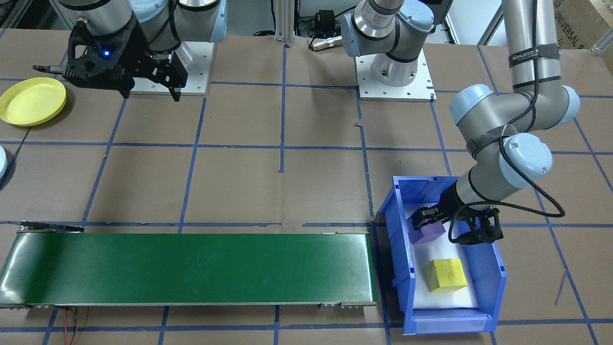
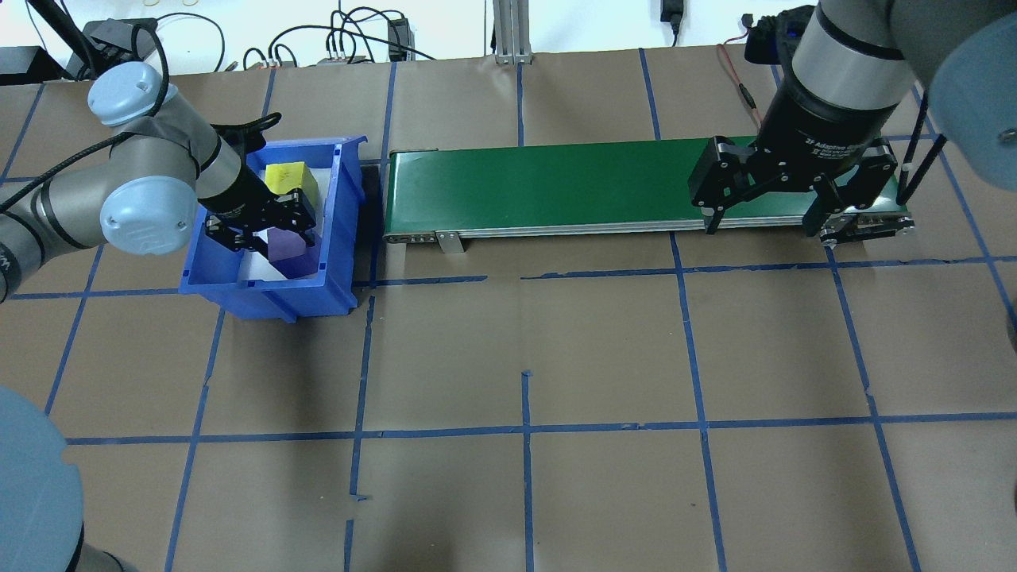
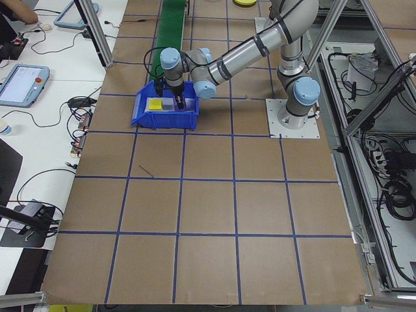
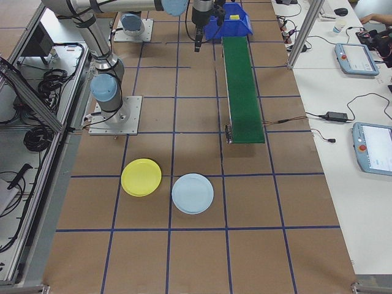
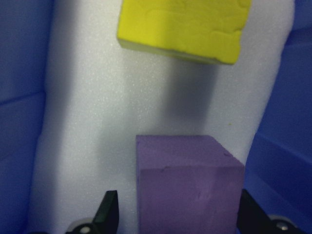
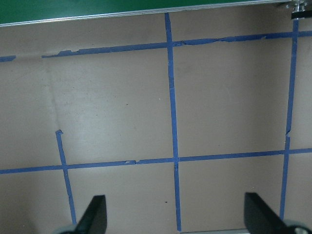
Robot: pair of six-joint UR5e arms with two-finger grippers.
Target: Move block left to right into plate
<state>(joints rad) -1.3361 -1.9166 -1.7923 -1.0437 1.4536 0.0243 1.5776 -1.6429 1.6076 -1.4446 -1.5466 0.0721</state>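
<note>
A purple block (image 5: 190,185) and a yellow block (image 5: 183,27) rest on white foam inside a blue bin (image 2: 262,290). My left gripper (image 2: 270,238) is lowered into the bin, open, its fingers straddling the purple block (image 1: 427,235) with a gap on one side. The yellow block (image 1: 445,275) lies apart from it, toward the bin's far end. The yellow plate (image 1: 31,100) sits empty on the table at the robot's right side. My right gripper (image 2: 767,226) hangs open over the table beside the conveyor's right end, holding nothing.
A green conveyor belt (image 2: 556,187) runs from the bin toward the right arm, with nothing on it. A light blue plate (image 4: 193,193) lies next to the yellow plate (image 4: 141,177). Blue tape lines grid the brown table.
</note>
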